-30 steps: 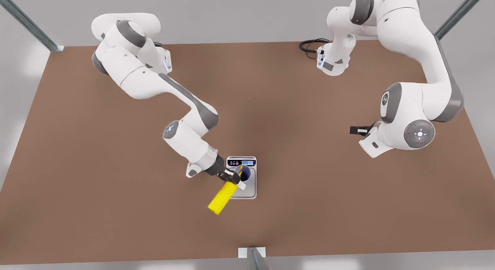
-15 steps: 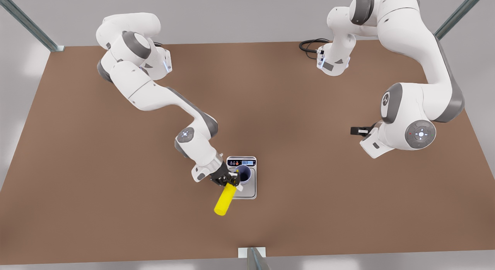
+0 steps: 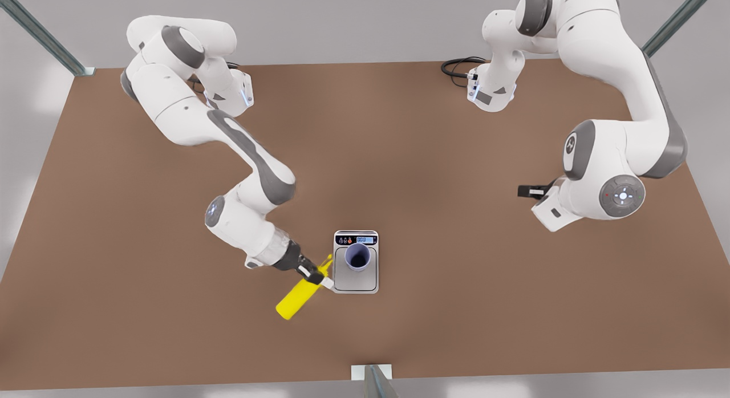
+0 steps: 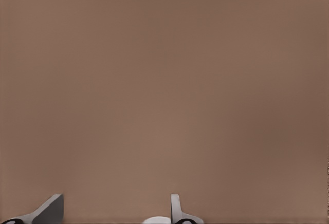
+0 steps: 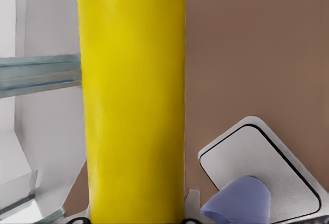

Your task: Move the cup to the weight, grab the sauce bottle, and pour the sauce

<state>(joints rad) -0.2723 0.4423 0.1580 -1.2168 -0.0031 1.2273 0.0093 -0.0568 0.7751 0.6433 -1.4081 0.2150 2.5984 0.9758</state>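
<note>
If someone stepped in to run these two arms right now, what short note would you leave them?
Right gripper: shut on the sauce bottle, held tilted beside the weight, nozzle toward it and short of the cup.
Left gripper: open, waiting over bare table at the front view's right.
Done: cup stands on the weight's platform; bottle picked up.
Left: whether sauce is in the cup cannot be told. If not, bring the nozzle over the cup and pour.
</note>
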